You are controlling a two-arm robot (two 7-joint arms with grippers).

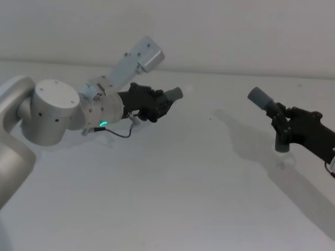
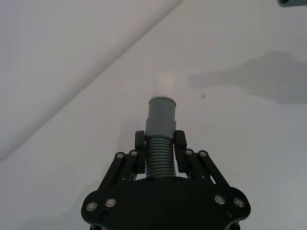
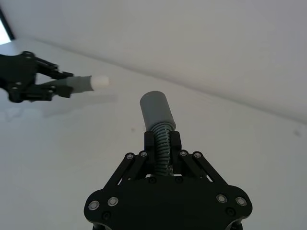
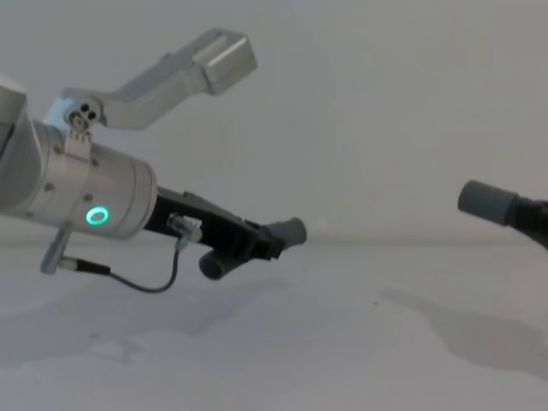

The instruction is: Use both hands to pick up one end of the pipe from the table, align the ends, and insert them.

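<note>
Two hose pieces are held off the table (image 1: 183, 198), one in each gripper, their ends well apart.

Over the table's far middle part, near the far edge, the left gripper (image 2: 159, 143) is clenched on the ribbed length of the left hose (image 2: 159, 160), just behind its cuff (image 2: 161, 115). A white tip (image 2: 165, 84) sticks out of that cuff and points toward the right side. From the chest, the hose's other end (image 4: 212, 265) hangs below the fingers. The silver wrist (image 4: 94, 184) behind them carries a lit green ring light (image 4: 98, 216) and a thin cable (image 4: 145, 282).

Near the table's right edge, the right gripper (image 3: 163, 141) grasps the right hose (image 3: 163, 149) on its ribs, right below the socket (image 3: 157, 110). The socket is tilted up and toward the left gripper, with open space between it and the tip. This hose's lower end (image 1: 282, 146) hangs under the gripper.

A grey shadow (image 1: 246, 149) lies on the table beneath the right arm.
</note>
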